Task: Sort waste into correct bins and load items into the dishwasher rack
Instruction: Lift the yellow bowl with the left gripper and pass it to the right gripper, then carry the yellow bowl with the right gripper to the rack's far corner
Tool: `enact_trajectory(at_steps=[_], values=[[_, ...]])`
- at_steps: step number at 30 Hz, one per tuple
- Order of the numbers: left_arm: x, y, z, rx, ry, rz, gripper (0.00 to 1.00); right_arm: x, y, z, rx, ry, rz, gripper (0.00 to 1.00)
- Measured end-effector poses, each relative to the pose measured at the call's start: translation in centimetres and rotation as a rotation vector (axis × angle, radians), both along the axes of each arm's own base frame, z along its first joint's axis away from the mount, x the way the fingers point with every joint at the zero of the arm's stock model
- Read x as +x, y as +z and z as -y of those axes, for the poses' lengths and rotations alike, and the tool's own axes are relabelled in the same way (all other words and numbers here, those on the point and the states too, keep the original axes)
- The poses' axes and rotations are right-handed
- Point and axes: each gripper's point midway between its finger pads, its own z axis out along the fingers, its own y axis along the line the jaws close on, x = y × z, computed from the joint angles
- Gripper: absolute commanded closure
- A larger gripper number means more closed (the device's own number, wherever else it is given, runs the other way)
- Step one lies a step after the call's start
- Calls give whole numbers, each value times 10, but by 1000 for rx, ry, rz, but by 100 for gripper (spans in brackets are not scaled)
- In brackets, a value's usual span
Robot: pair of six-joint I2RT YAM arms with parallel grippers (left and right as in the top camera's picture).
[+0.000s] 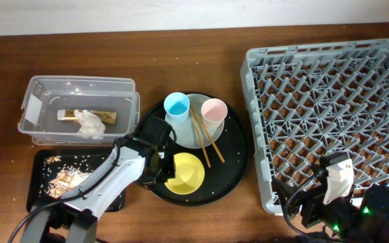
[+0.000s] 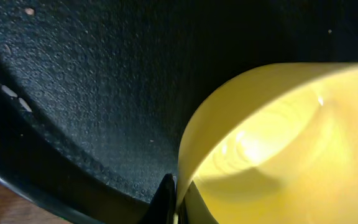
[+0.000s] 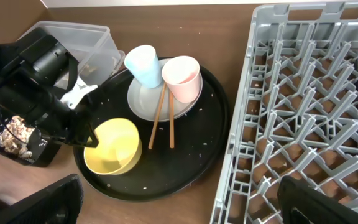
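My left gripper is shut on the rim of the small yellow bowl, which is tilted on the large round black tray; the left wrist view shows the rim pinched between the fingers. The light blue cup, pink cup and two wooden chopsticks rest on the round white plate. The white napkin and wrapper strip lie in the clear tub. Food scraps lie in the small black tray. My right gripper is open by the grey rack.
The rack fills the right side of the table. White crumbs are scattered on the round black tray. Bare wooden table shows between the round tray and the rack, and along the back edge.
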Motion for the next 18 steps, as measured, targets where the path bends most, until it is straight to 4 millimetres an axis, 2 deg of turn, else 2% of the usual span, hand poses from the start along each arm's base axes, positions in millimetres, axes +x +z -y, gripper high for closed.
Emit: enact_trajectory(at_steps=[2, 3, 4, 6, 7, 8, 10, 12, 14, 18], values=[[-5, 5, -3, 6, 0, -9, 99, -2, -8, 0, 1, -8, -97, 3], [-7, 14, -4, 6, 0, -4, 100, -1, -11, 0, -3, -9, -163, 14], [-7, 32, -4, -4, 0, 19, 99, 6, -14, -1, -18, -7, -287, 22], [2, 69, 0, -40, 0, 93, 99, 19, -12, -4, -35, 2, -402, 32], [3, 86, 1, -51, 0, 110, 100, 39, -4, -6, -45, 7, -439, 40], [9, 114, 6, -93, -11, 170, 100, 48, 0, -7, -50, 16, -439, 44], [9, 126, 14, -132, -30, 188, 100, 57, -2, -16, -33, 59, -474, 54], [6, 129, 22, -155, -56, 186, 99, 61, -9, -32, -33, 125, -511, 55], [4, 131, 31, -172, -84, 192, 99, 64, -18, -66, -59, 256, -529, 55], [3, 131, 34, -178, -93, 195, 99, 71, -36, -100, -138, 303, -550, 55]])
